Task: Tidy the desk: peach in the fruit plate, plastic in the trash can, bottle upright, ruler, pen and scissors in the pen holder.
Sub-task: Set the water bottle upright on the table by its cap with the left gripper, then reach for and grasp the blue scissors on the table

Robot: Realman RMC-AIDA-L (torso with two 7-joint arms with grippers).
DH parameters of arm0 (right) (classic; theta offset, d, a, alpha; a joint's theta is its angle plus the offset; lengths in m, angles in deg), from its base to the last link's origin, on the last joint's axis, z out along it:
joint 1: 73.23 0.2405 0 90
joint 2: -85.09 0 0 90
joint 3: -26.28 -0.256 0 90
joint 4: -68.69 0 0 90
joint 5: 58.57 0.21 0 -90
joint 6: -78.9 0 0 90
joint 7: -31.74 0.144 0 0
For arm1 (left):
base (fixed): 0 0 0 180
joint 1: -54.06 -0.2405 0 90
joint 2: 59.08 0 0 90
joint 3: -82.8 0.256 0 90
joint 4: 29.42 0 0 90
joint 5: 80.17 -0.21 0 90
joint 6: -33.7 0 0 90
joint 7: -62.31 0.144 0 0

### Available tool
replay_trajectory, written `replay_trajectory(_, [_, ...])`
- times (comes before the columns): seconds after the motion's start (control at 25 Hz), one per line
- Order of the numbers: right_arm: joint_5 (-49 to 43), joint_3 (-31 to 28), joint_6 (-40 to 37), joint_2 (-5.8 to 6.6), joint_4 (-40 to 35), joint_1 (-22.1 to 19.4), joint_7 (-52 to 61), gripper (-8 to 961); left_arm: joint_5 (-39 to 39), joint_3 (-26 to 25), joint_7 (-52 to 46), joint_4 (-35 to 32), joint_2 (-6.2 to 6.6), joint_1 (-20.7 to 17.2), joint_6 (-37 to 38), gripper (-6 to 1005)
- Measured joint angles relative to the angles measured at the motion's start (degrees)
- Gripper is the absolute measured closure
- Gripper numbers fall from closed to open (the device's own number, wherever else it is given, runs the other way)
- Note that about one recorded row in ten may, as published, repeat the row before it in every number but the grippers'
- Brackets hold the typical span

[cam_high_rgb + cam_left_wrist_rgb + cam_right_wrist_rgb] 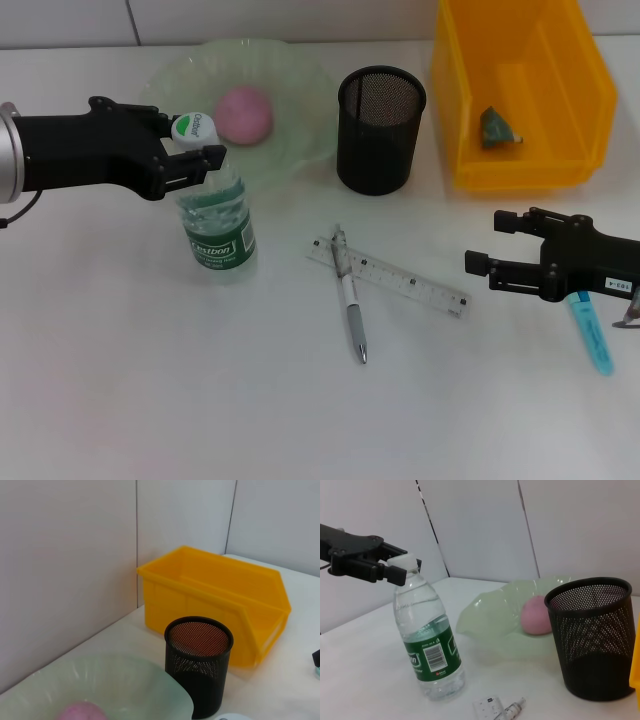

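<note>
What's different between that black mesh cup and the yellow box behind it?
The black mesh cup is round, see-through wire mesh; the yellow box is rectangular solid plastic. The cup is tall and narrow, the box wider and lower. The cup looks empty, while the box holds a small green crumpled scrap. Both stand open-topped at the back of the desk, side by side.

Our left gripper (pixel 192 152) is matte black and blocky, mounted behind its jaws on a silver metal wrist cuff with a thin black cable. Our right gripper (pixel 497 250) is equally black, carrying a small white label behind its jaws.
</note>
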Motion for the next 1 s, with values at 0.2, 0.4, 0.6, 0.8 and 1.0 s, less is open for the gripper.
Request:
replay_trajectory(0.2, [0.00, 0.06, 0.00, 0.04, 0.21, 0.07, 0.00, 153, 0.34, 0.00, 1.67, 0.56, -0.10, 0.34, -0.18, 519])
replay_trajectory(0.4, [0.00, 0.08, 0.00, 0.09, 0.29, 0.09, 0.16, 153, 0.89, 0.17, 1.84, 1.02, -0.11, 0.50, -0.50, 510])
replay_trajectory(0.6, [-1.28, -0.34, -0.10, 0.00, 0.02, 0.10, 0.60, 153, 1.01, 0.32, 1.87, 0.91, -0.09, 0.50, -0.65, 501])
replay_trajectory(0.8, [-1.42, -0.43, -0.10, -0.15, -0.03, 0.10, 0.61, 154, 1.31, 0.33, 2.05, -0.12, -0.08, 0.47, -0.51, 407])
replay_trajectory(1.0, [-1.27, -0.45, -0.10, -0.15, -0.46, 0.10, 1.21, 154, 3.33, -0.69, 3.02, -6.13, -0.08, -1.55, -0.69, 257])
